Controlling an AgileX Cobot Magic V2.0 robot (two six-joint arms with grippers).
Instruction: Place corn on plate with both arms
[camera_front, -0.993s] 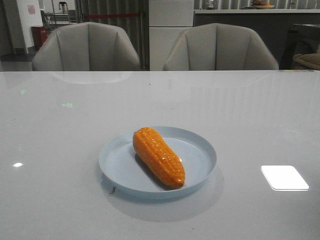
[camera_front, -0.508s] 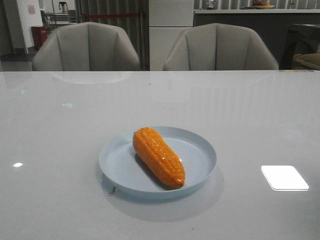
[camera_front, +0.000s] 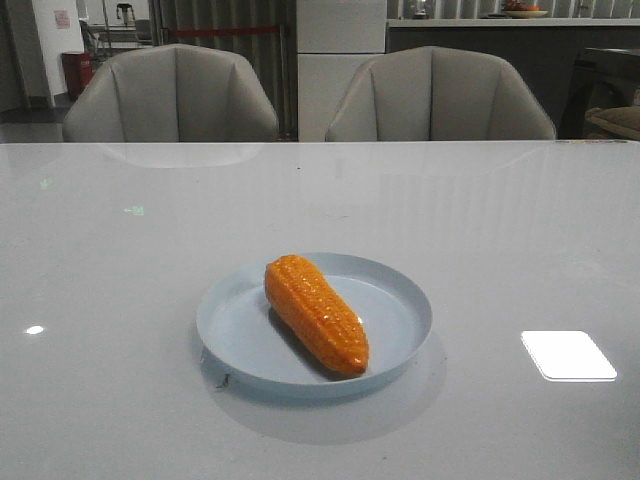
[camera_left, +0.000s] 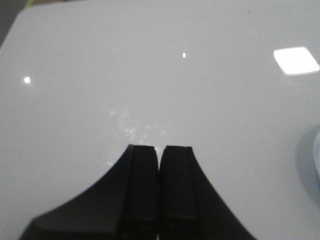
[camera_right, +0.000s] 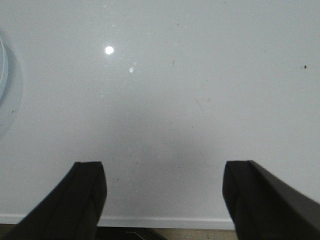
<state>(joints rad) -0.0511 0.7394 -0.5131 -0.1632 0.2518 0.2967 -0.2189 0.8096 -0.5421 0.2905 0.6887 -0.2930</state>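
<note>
The orange corn lies diagonally inside the pale blue plate at the middle of the white table in the front view. Neither arm shows in the front view. In the left wrist view my left gripper is shut and empty over bare table, with a sliver of the plate's rim at the frame's edge. In the right wrist view my right gripper is open and empty above the table's near edge, with the plate's rim at the side.
Two grey chairs stand behind the table's far edge. A bright square light reflection lies on the glossy table right of the plate. The table's front edge shows below the right gripper.
</note>
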